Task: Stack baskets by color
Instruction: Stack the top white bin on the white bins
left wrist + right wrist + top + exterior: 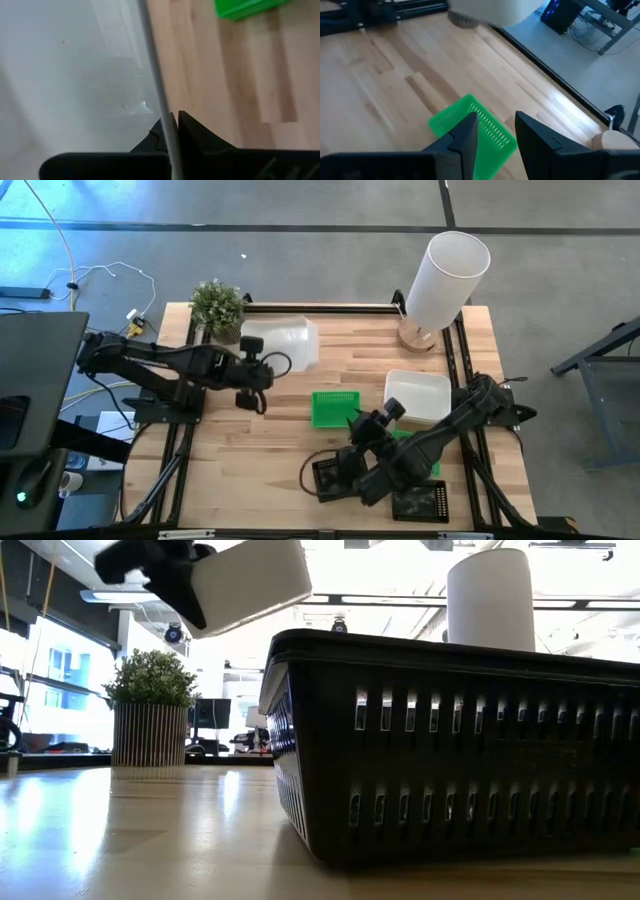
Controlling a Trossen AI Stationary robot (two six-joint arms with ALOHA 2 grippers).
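Two arms work over the table (260, 465) in the high view. The left gripper (262, 370) holds a white basket (285, 342) by its rim near the plant (218, 304); a second white basket (418, 395) lies to the right, a green basket (333, 407) in the middle, black baskets (421, 502) near the front edge. The right gripper (372, 428) hovers beside the green one.

From the low view, a black basket (450, 750) fills the foreground, its slotted walls thin and stiff; the white one (250, 578) hangs raised above the table.

In the left wrist view, the fingers (192, 132) are clamped together on the thin white wall (157, 95). Such light plastic likely flexes, so the rim suits gripping.

Seen from the right wrist, the jaws stand apart, empty, over a green basket (487, 131).
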